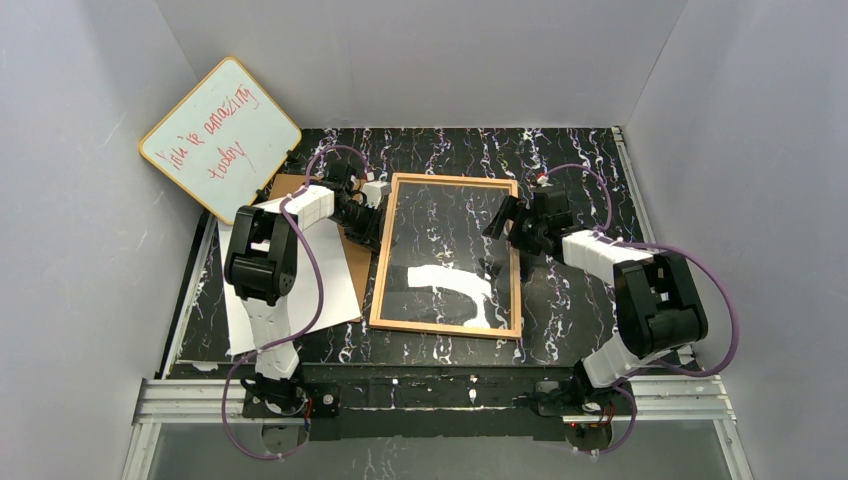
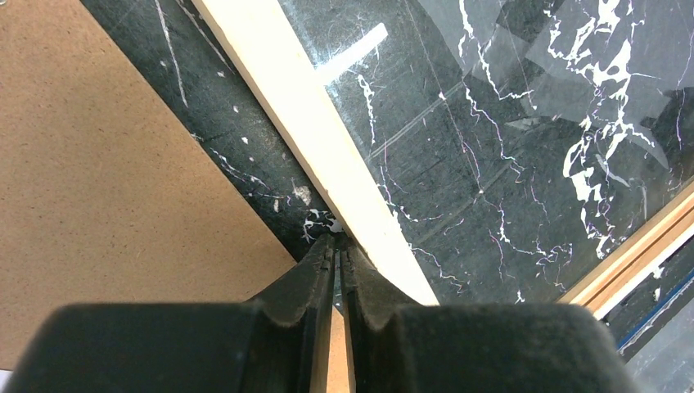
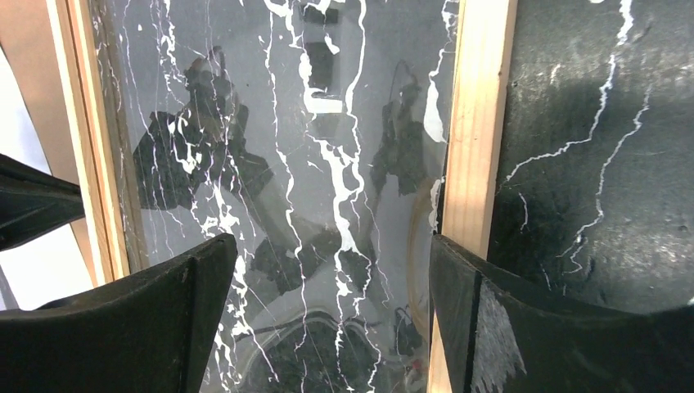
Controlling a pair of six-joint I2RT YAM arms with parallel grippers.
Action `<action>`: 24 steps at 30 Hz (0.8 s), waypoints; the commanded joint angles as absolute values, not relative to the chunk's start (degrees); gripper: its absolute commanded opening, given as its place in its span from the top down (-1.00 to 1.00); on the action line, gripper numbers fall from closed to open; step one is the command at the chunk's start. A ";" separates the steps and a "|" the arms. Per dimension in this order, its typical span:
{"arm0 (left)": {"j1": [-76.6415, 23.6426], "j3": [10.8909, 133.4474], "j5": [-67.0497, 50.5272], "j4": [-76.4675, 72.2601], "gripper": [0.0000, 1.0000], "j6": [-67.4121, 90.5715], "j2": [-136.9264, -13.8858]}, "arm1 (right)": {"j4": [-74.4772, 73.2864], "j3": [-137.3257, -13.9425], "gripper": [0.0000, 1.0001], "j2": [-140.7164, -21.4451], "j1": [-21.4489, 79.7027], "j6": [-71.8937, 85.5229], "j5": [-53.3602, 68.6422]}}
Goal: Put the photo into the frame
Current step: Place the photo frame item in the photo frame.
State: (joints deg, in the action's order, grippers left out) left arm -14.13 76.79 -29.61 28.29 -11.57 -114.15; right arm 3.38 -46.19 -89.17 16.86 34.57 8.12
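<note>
Whiteboard (image 1: 220, 137), red writing: far-left corner of the bench (image 1: 570, 160), propped.
Photo (image 1: 335, 290), white side up: left edge, overlapping the brown backing board (image 2: 106, 164).
Left gripper (image 2: 337, 241): fingers pressed together, gripping nothing, tips at the frame's left rail.
Frame (image 1: 447, 181): flat, bench centre.
Right gripper (image 3: 327, 241): spread wide, holding nothing, over the frame's right rail.

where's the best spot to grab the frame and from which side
Probably the right long rail of the frame, from straight above, one finger on the pane side and one outside. It lies flat, so only that thin wooden edge can be pinched, and the open right hand hovers over this rail.
</note>
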 commanded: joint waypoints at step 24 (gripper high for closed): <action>-15.14 76.94 -27.48 31.56 0.88 -13.35 -117.62 | -8.16 -56.91 -0.88 -90.35 22.58 26.98 -2.67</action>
State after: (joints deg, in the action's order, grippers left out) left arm -14.11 77.87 -29.61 29.15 -11.97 -115.00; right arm -6.37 -54.65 -91.92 22.28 29.26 -0.14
